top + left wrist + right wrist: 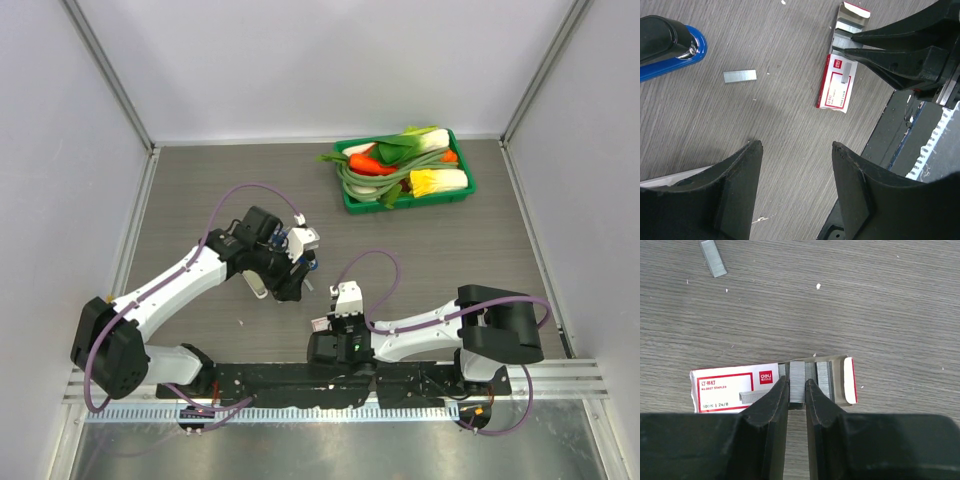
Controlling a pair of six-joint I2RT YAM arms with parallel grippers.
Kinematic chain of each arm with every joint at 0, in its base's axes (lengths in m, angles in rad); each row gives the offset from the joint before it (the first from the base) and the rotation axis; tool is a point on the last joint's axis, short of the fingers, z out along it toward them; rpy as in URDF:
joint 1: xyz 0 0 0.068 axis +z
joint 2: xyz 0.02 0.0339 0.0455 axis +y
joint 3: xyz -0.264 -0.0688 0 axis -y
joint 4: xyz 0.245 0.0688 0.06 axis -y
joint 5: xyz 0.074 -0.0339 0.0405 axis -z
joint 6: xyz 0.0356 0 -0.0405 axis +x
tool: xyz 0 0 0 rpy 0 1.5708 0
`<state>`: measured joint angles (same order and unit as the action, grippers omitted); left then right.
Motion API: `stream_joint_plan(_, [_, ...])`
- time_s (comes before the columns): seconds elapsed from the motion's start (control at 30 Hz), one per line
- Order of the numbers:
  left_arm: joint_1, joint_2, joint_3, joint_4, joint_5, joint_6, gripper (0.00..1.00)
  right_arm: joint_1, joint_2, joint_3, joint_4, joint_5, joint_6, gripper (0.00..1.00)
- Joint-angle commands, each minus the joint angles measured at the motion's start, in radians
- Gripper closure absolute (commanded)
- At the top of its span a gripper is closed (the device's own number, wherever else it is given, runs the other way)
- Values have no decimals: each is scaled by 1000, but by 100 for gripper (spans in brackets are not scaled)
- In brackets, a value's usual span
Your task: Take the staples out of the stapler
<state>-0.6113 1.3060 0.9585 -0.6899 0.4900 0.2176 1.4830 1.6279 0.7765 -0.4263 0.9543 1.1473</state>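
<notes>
The blue stapler [670, 47] with its black top lies at the upper left of the left wrist view. A loose silvery strip of staples [740, 76] lies on the table beside it; it also shows in the right wrist view [713, 259]. My left gripper [797, 145] is open and empty, above the table near the strip [292, 283]. My right gripper [797, 385] is shut on another grey strip of staples [797, 375] at the open end of the flat red-and-white box [735, 387], near the front edge [335, 318].
A green tray [350, 200] with toy vegetables stands at the back right. The black base rail [300, 380] runs along the front edge, close in front of the box. White walls close in the table on three sides.
</notes>
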Motion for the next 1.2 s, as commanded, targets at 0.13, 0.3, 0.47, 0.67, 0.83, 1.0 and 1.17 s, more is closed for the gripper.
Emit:
stream_joint_plan(0.13, [-2,-31,3,-8,22,19,38,-3,-6,21,12,12,-4,66])
stream_joint_plan(0.3, [-2,-34,5,-13,24,22,38,-3,-20,20,12,14,-15,65])
stream_joint_plan(0.47, [-2,-31,5,-19,25,26,37,-3,-42,17,8,17,-20,65])
stream_joint_plan(0.67, [-2,-27,13,-30,28,29,37,19,-120,-2,8,14,-40,65])
stream_joint_plan(0.83, [-2,-28,16,-34,28,32,37,49,-200,-32,8,38,-37,70])
stream_joint_plan(1.0, [-2,-28,16,-36,33,29,37,45,-234,-59,18,61,-20,91])
stream_joint_plan(1.17, [-2,-25,22,-39,33,28,37,34,-195,-51,30,43,-20,99])
